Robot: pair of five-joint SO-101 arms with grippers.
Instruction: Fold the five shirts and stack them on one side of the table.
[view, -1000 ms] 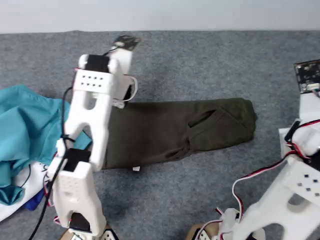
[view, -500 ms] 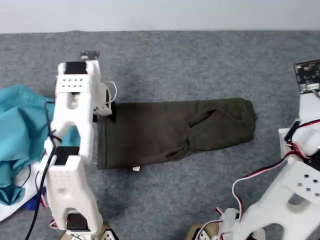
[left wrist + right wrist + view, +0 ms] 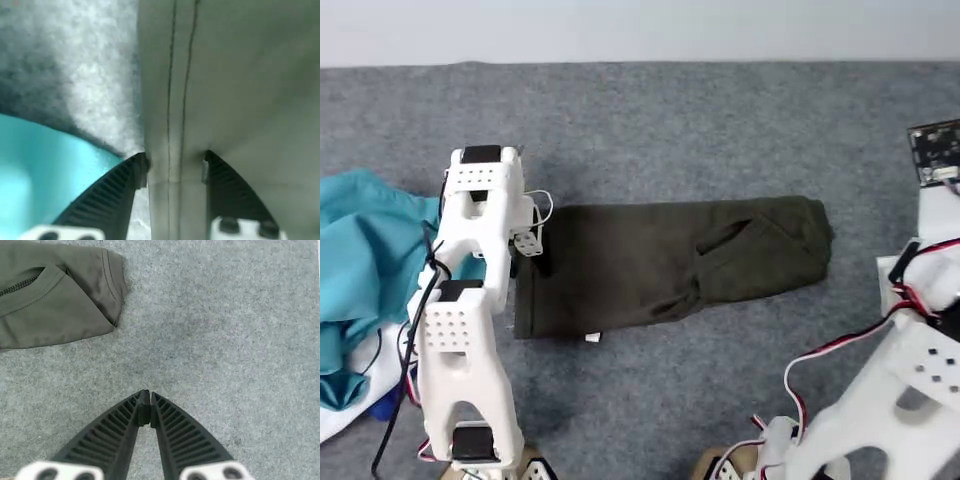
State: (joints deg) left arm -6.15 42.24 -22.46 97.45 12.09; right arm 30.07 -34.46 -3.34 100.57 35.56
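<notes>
High view: the folded olive shirt [image 3: 670, 260] lies mid-tabletop [image 3: 720, 130]. The left pincer [image 3: 535, 255] sits at its 9 o'clock edge, with a teal shirt [image 3: 365, 260] beyond. Left wrist view: the open pincer straddles the olive hem. Right wrist view: the right pincer [image 3: 145, 407] is closed on nothing, well apart from the shirt's end.

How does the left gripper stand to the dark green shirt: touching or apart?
Touching. The left wrist view shows the left gripper open against the dark green shirt, with its stitched hem between the fingers.
</notes>
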